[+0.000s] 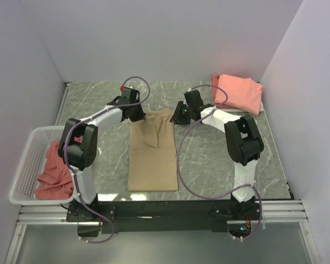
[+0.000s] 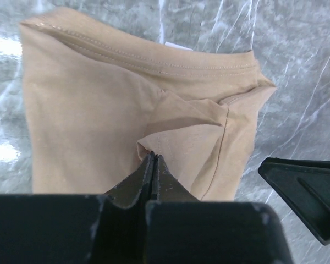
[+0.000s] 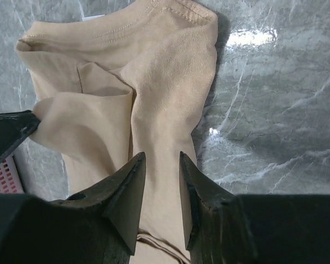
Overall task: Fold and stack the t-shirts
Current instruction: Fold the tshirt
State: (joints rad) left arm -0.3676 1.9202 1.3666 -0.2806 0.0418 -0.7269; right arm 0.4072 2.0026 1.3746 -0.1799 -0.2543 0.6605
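The left tool (image 2: 152,158) has its fingers pressed tight together on a raised pleat of the tan shirt (image 1: 152,159), close to the far left corner. The cloth puckers up into the pinch. The right tool (image 3: 160,158) stands a moderate way open with nothing in it. It is poised over the shirt's far right edge, with cloth running beneath the gap. I cannot tell whether the fingertips touch the cloth.

The shirt lies on the counter (image 1: 220,159) as a long narrow strip. Its length runs straight away from the arms' bases, with the collar end far and the hem end near. Both tools sit at the far end, one on each side, so the rest of the shirt stretches back toward the bases beneath them.

As I read it, the next fold goes along that length, bringing the far end back over the near half. The right tool would need to close on its edge first, or the strip will lift lopsided.

A folded pink shirt (image 1: 239,92) waits at the far right corner, well apart. A red shirt (image 1: 55,173) sits crumpled in the basket (image 1: 30,143) to the left.
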